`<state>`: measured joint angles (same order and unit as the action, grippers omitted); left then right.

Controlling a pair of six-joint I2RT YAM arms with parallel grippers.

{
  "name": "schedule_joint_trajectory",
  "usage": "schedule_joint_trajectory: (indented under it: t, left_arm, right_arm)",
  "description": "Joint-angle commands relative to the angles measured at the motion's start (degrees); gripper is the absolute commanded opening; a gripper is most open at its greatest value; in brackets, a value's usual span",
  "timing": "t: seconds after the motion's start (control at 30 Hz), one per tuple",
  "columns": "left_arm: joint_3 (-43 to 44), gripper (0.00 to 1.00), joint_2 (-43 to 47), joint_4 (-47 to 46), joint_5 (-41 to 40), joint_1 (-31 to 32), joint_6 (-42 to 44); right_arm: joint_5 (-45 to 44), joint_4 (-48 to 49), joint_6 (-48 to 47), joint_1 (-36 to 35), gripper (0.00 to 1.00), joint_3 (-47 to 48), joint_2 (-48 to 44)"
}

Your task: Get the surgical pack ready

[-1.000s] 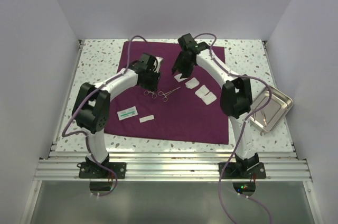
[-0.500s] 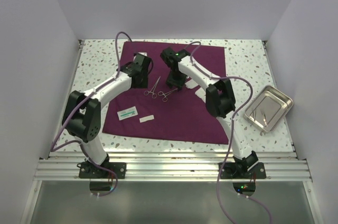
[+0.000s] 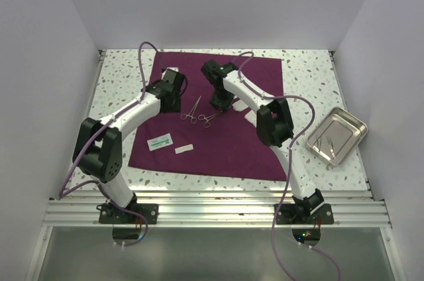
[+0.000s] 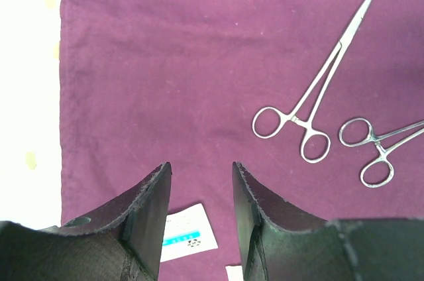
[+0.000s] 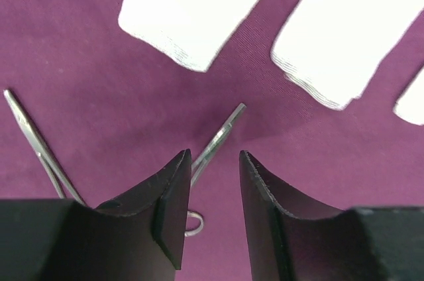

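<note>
The surgical pack (image 3: 218,142) lies spread across the tabletop (image 3: 119,69); the right claw (image 5: 213,162), nearer, hangs half-open and empty just above a forceps (image 5: 222,134), its shaft slanting between the jaws; the left claw (image 4: 201,175) gapes empty alongside.

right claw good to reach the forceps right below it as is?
Likely yes: the right claw hangs open over the forceps, its shaft between the fingers, nothing covering it; the gauze lies apart.
</note>
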<state>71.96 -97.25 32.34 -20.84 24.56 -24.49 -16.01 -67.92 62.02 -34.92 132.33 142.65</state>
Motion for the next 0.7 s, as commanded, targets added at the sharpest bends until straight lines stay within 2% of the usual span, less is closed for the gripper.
schedule_joint_trajectory:
  t: [0.0,0.1,0.37,0.53,0.57,0.67]
  left_arm:
    - [-0.42,0.46,2.42,-0.52,-0.6,-0.74,-0.38]
    - [-0.42,0.46,2.77,-0.35,-0.34,-0.83,-0.21]
    - [-1.47,0.46,4.35,-0.69,-0.6,-1.97,0.5]
    - [-2.09,0.46,4.79,-0.78,0.01,-2.76,0.93]
    - [-2.0,0.46,4.79,-0.61,0.01,-2.93,1.11]
    - [-1.83,0.46,5.14,-0.52,0.27,-3.37,1.55]
  right_arm:
    - [-2.18,-0.01,2.4,-0.06,0.37,4.15,2.63]
    - [-1.83,-1.86,3.28,-0.15,0.35,6.01,4.48]
    - [-3.15,-3.27,5.04,-0.86,0.33,3.28,4.3]
    - [-1.4,-1.96,3.38,-0.85,0.17,2.58,5.44]
    - [-0.78,-0.91,2.85,-0.86,0.11,2.32,5.45]
    - [1.5,2.77,-0.39,-0.86,0.02,0.74,3.87]
